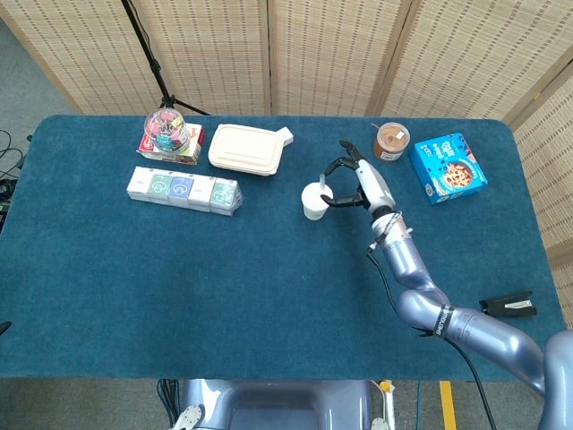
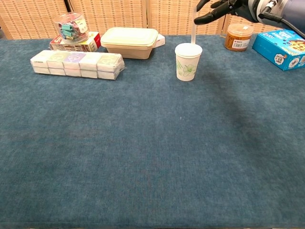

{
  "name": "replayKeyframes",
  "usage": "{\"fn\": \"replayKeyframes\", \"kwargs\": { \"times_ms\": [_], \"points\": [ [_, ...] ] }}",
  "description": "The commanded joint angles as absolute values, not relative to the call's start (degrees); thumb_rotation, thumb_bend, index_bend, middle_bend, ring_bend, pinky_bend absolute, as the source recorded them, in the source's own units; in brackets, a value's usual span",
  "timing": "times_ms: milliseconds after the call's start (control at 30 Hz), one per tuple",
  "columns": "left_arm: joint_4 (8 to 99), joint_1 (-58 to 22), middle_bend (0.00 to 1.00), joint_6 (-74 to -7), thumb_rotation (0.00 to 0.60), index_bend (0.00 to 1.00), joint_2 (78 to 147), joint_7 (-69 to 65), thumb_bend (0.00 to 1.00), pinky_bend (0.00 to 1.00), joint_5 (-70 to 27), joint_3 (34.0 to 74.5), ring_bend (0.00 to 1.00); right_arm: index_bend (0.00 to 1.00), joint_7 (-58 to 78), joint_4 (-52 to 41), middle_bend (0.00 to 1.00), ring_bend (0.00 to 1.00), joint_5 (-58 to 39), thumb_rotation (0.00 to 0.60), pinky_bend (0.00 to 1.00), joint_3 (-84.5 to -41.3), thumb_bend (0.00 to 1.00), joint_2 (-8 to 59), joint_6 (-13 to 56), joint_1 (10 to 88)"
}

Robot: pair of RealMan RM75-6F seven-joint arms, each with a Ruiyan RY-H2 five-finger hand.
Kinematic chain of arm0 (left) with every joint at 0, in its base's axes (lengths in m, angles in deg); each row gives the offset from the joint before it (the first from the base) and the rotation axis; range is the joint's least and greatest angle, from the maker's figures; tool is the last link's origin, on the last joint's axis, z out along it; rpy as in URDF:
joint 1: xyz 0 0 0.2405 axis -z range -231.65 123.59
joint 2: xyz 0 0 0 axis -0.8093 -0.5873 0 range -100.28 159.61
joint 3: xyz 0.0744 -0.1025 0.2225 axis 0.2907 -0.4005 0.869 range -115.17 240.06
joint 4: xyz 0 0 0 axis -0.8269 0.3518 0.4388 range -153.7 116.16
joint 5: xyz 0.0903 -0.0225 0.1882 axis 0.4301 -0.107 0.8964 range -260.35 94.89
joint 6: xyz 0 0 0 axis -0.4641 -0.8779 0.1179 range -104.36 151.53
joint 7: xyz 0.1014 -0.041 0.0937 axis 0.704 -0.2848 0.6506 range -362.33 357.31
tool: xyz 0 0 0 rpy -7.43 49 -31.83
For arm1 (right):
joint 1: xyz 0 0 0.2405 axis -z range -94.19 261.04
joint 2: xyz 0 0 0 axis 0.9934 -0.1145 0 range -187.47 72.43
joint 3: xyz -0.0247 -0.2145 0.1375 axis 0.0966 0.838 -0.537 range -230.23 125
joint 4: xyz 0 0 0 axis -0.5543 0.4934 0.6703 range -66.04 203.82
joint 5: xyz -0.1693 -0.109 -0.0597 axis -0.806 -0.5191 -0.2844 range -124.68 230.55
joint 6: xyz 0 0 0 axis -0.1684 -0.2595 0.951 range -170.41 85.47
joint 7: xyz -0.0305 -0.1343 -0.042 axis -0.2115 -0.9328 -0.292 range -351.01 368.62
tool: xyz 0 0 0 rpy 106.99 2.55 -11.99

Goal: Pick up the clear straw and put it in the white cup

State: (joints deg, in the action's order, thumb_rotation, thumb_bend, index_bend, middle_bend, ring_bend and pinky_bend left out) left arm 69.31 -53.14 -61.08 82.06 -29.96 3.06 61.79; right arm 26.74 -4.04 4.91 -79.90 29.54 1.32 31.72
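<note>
clear straw [image 2: 194,33] in white cup [image 2: 188,61] visible chest and head view.

white cup [image 2: 188,61] w/ green leaf print, clear straw [image 2: 194,33], dark blue table cloth [image 2: 143,152], blue cereal box [image 1: 448,167], beige lidded box [image 1: 247,149].

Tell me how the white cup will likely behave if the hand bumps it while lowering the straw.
The white cup looks like thin paper and shows no contents, so it is probably light and would slide or tip easily. It stands upright on soft blue cloth, which may grip its base. The right hand holds the clear straw at its rim.
</note>
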Motion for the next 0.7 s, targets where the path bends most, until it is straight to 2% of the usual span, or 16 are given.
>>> {"fn": "replayKeyframes", "kwargs": {
  "times_ms": [33,267,433,600,700],
  "points": [
    [69.2,-53.2,0.00,-61.1,0.600,0.00,82.0,-30.1,0.04,0.00,3.1,61.8,0.00,0.40,26.5,-4.6,0.02,0.00,4.7,0.600,0.00,-80.0,0.27,29.3,1.5,31.9],
    [69.0,-53.3,0.00,-61.4,0.600,0.00,82.1,-30.5,0.04,0.00,3.3,61.8,0.00,0.38,26.4,-7.4,0.02,0.00,3.8,0.600,0.00,-80.5,0.26,27.7,2.8,33.0],
    [69.0,-53.4,0.00,-61.8,0.600,0.00,82.2,-30.1,0.04,0.00,3.8,62.0,0.00,0.36,25.3,-14.1,0.02,0.00,0.2,0.600,0.00,-80.2,0.26,22.3,5.9,36.0],
    [68.9,-53.6,0.00,-62.4,0.600,0.00,82.4,-29.9,0.04,0.00,4.4,62.2,0.00,0.30,23.5,-18.7,0.00,0.00,-5.2,0.600,0.00,-77.8,0.26,17.3,9.2,39.7],
    [68.7,-53.8,0.00,-63.1,0.600,0.00,82.5,-29.8,0.03,0.00,4.9,62.3,0.00,0.29,18.9,-20.1,0.00,0.00,-12.2,0.600,0.00,-73.8,0.26,13.8,15.7,44.0]
  ]
}}
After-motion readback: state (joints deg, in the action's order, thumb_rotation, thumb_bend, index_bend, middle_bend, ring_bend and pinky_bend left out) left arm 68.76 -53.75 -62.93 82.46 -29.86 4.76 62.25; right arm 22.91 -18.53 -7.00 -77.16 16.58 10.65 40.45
